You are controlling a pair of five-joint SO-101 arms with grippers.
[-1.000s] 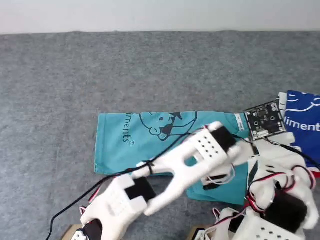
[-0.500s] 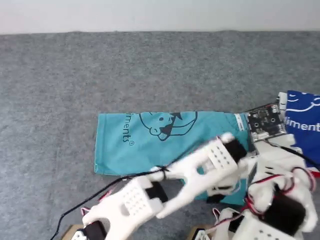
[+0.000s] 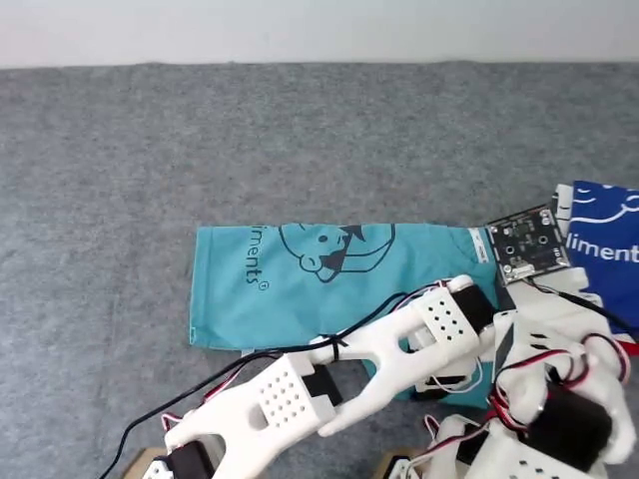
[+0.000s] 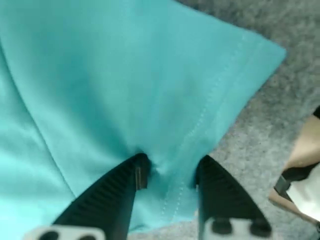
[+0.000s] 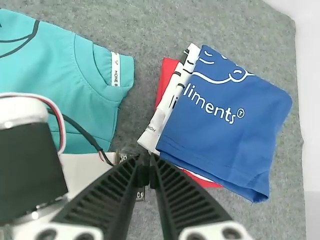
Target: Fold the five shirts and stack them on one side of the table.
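Note:
A teal shirt (image 3: 300, 279) lies flat across the middle of the grey table, print facing up. My left arm stretches from the near left over the shirt's near right part. My left gripper (image 4: 172, 172) is open and pressed onto the teal shirt (image 4: 125, 75) close to a hemmed corner, with a pucker of fabric between its fingers. My right gripper (image 5: 144, 175) is shut on nothing and hovers by the stack. The stack is a folded blue shirt (image 5: 230, 115) over white and red ones, beside the teal shirt's collar (image 5: 112, 70).
The stack's blue shirt (image 3: 604, 239) sits at the table's right edge. My right arm (image 3: 559, 399) bulks at the near right, its camera board (image 3: 529, 244) between the two shirts. Bare grey felt (image 3: 300, 130) spans the far and left parts of the table.
My left arm has swung toward the near right and dropped lower onto the teal shirt's near edge. The right arm has barely shifted.

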